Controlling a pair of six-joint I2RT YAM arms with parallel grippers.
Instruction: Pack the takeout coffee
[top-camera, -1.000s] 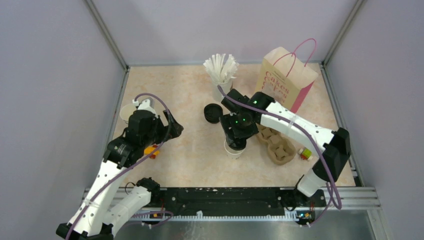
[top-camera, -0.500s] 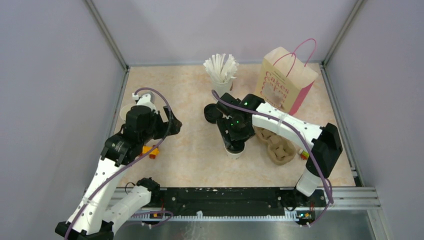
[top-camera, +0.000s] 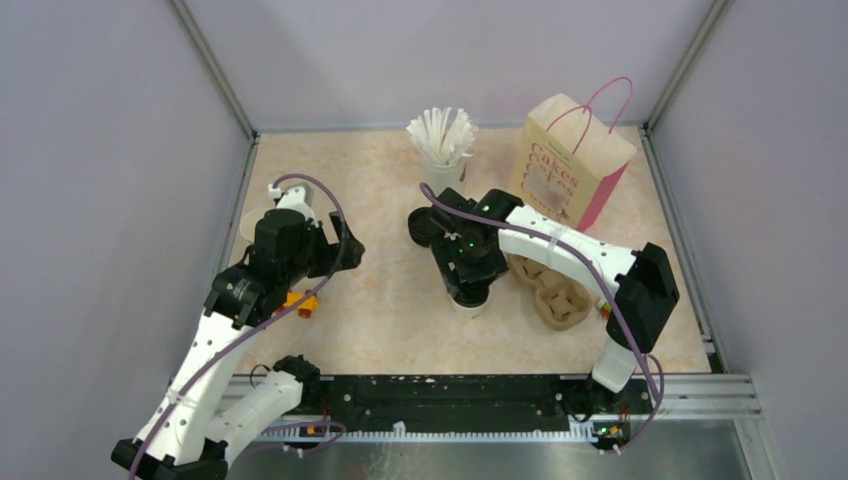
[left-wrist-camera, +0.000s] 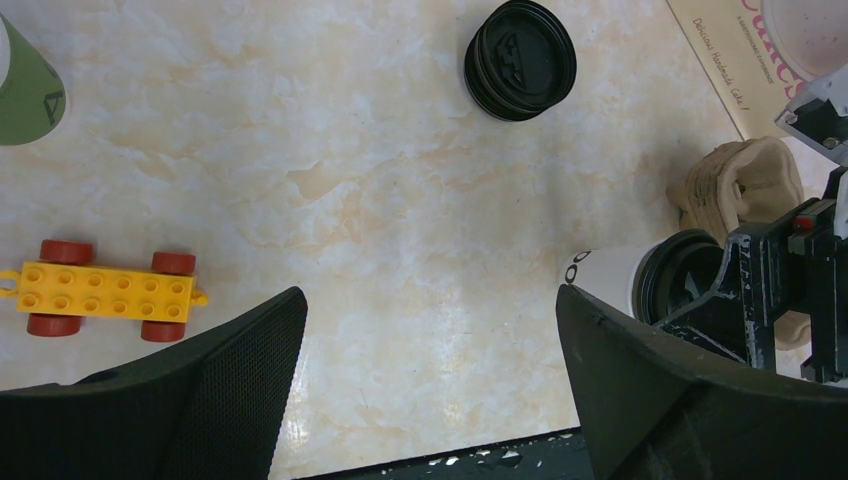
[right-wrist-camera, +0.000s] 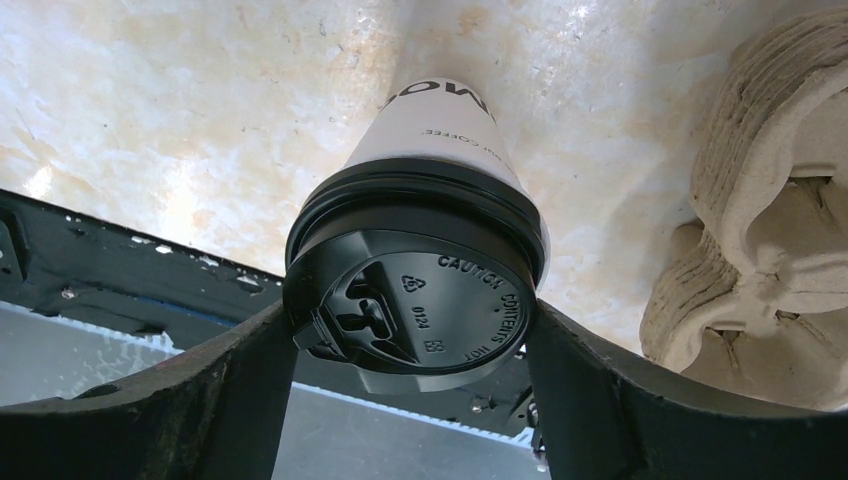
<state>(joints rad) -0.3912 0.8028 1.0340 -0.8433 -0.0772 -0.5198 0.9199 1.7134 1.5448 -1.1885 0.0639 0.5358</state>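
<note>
The takeout coffee is a white paper cup with a black lid, standing upright on the marble table near its middle. My right gripper comes down over it from above. One finger is on each side of the lid's rim, but the gripper is not shut on the cup. The left wrist view shows the cup at the right, under the right arm's black wrist. My left gripper hangs open over bare table to the cup's left, holding nothing.
A stack of black lids lies just behind the cup. A pulp cup carrier sits right of it, with a paper bag and a cup of straws at the back. A yellow toy car and green cups lie at the left.
The right arm's wrist and elbow have shifted slightly left while the cup stays in place. The left arm has edged a little toward the back.
</note>
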